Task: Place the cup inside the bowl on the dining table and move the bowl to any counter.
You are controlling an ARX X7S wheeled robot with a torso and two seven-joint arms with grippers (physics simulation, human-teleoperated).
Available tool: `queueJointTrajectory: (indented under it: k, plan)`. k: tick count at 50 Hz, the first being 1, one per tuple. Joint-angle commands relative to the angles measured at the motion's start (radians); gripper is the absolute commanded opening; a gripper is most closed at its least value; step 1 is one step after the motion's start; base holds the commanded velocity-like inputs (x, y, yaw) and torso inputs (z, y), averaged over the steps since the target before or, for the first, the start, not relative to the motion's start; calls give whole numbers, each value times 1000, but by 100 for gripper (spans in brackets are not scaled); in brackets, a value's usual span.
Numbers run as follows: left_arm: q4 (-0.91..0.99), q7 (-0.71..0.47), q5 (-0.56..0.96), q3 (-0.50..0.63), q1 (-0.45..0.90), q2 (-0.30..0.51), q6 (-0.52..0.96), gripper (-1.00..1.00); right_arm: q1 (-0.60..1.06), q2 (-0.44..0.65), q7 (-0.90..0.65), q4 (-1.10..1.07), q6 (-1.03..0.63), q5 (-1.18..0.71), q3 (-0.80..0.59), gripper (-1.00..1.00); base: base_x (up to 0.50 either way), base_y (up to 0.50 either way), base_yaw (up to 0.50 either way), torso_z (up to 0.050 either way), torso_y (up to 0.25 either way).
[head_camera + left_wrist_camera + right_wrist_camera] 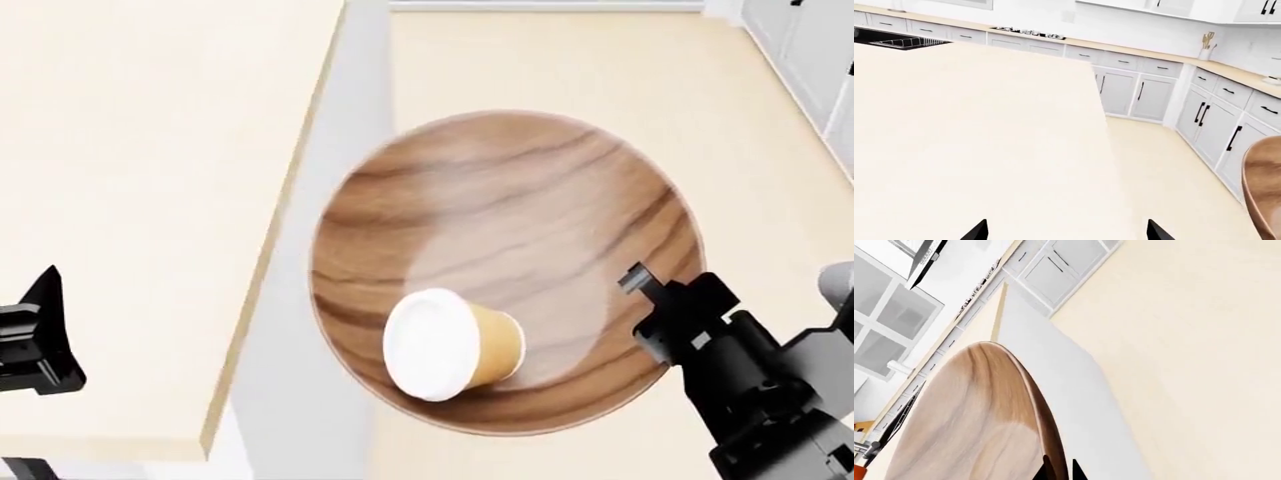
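The wooden bowl (534, 210) hangs in the air beside the dining table (134, 200), over the floor. The cup (454, 345) lies on its side inside it, its white lid turned toward the table. My right gripper (650, 300) is shut on the bowl's rim; in the right wrist view its fingers pinch the rim of the bowl (974, 420) at the right gripper (1059, 467). My left gripper (38, 340) stands open over the table top (974, 140), and the left gripper (1067, 229) has nothing between its fingers. An edge of the bowl (1264, 185) also shows there.
A tan counter (1227, 70) on white cabinets runs along the far walls, with a utensil holder (1205, 47), a cooktop (1031, 33) and a dark sink rack (901, 42). Pale floor (561, 60) lies between the table and the cabinets.
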State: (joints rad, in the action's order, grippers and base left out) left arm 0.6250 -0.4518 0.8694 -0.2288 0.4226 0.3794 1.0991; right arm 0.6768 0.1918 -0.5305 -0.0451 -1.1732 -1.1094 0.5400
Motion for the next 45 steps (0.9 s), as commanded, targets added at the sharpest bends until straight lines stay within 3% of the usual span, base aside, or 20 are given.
queueJointTrajectory:
  k: [1, 20, 45]
  plan:
    - [-6, 5, -16, 2, -4, 2, -22, 100, -10, -4, 36, -21, 41, -17, 7, -100, 0, -500, 0, 0, 0]
    - [-9, -3, -19, 16, -9, -1, -36, 100, -19, -1, 43, -28, 62, -21, -13, -100, 76, -500, 0, 1, 1]
    - [-18, 1, -5, 15, -12, 11, -45, 100, -36, 11, 78, -21, 110, -7, -35, -100, 276, -459, 0, 0, 1]
